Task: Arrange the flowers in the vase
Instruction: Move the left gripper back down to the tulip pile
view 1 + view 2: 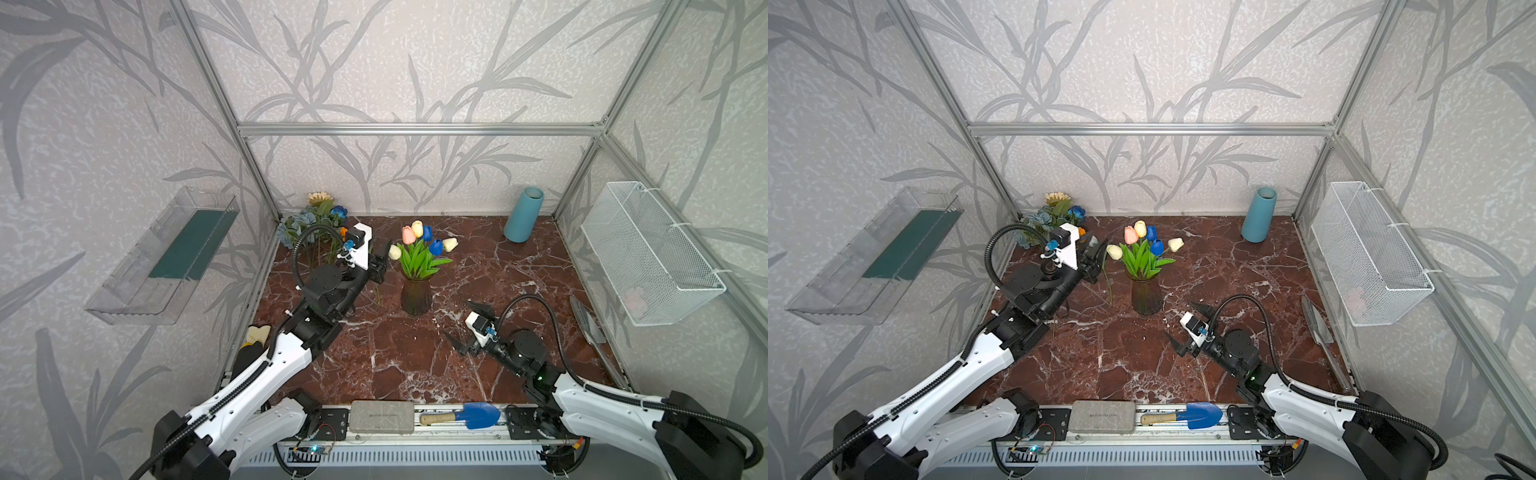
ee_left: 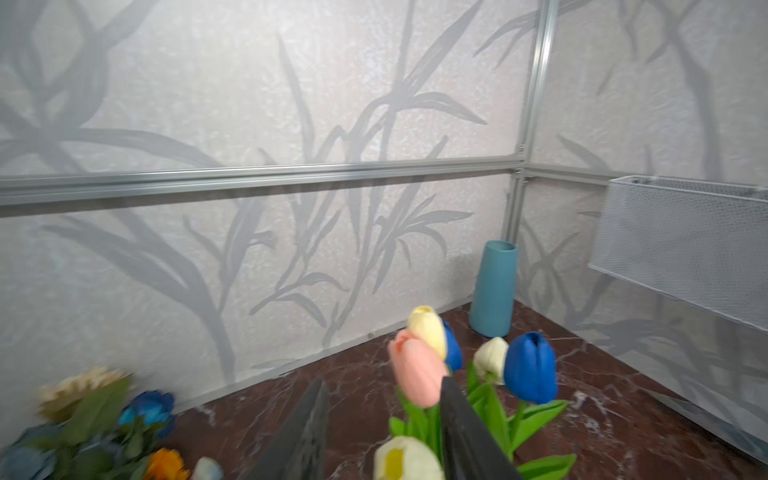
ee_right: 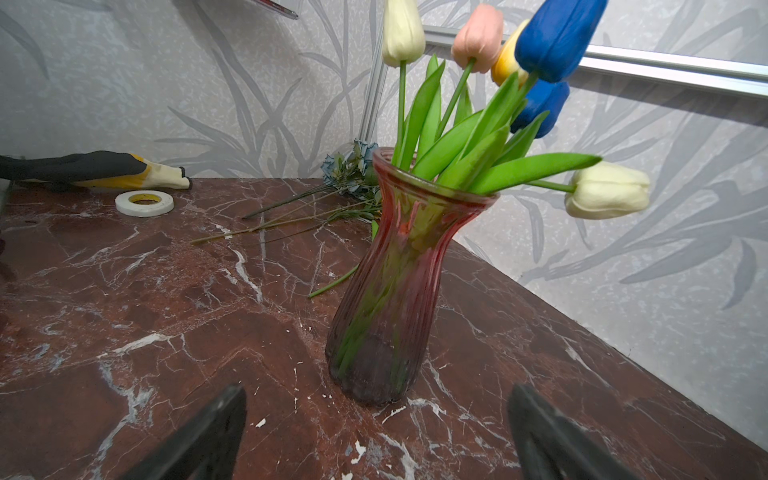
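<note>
Shows the tulips point(image 1: 422, 249) standing in the vase point(image 1: 415, 297) just toward 12 o'clock from the middle of the tabletop point(image 1: 415, 361), with the other flowers point(image 1: 316, 224), roses, daisy and orange bloom, loose in the 10 o'clock corner. Finds the left pincer point(image 2: 383, 382) at the tulips' 9 o'clock, parted beside a white bloom point(image 2: 407, 461) and clamping nothing. Finds the right pincer point(image 3: 378, 390) at the vase's 4 o'clock, spread wide, empty, facing the vase.
</note>
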Robot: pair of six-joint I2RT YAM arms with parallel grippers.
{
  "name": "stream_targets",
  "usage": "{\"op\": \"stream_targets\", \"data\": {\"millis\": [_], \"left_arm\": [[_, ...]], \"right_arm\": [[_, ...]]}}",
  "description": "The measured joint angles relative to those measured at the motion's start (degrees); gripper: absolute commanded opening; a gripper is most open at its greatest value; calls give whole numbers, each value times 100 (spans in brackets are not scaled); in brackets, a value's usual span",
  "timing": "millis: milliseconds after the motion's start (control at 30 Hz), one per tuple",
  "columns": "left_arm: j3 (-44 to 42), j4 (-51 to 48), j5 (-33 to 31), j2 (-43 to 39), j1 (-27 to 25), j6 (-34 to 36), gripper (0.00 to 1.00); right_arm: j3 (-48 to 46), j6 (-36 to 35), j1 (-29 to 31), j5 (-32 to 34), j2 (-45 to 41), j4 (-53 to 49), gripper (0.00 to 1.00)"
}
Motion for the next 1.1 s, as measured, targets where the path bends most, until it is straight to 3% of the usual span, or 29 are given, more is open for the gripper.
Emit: {"op": "stream_targets", "data": {"millis": [200,333,600,733,900,1100], "left_arm": [[7,-1091,-706,402,1051,-970,47],[302,-2002,-695,1419,1641,-1445,59],[2463,-3738,-127,4282,1652,-1434,62],[3342,-4332,140,5307,1650,-1443,59],[4118,-4828,415,6153,1639,-1526,53],[4402,-5211,531,6474,1615,-1733,48]], "right_arm": [[0,7,0,0,22,28,98],[-2,13,0,-2,24,63,98],[0,9,0,0,79,120,98],[0,9,0,-2,-13,94,98],[-2,7,0,0,-103,72,98],[-2,4,4,7,-149,37,98]]}}
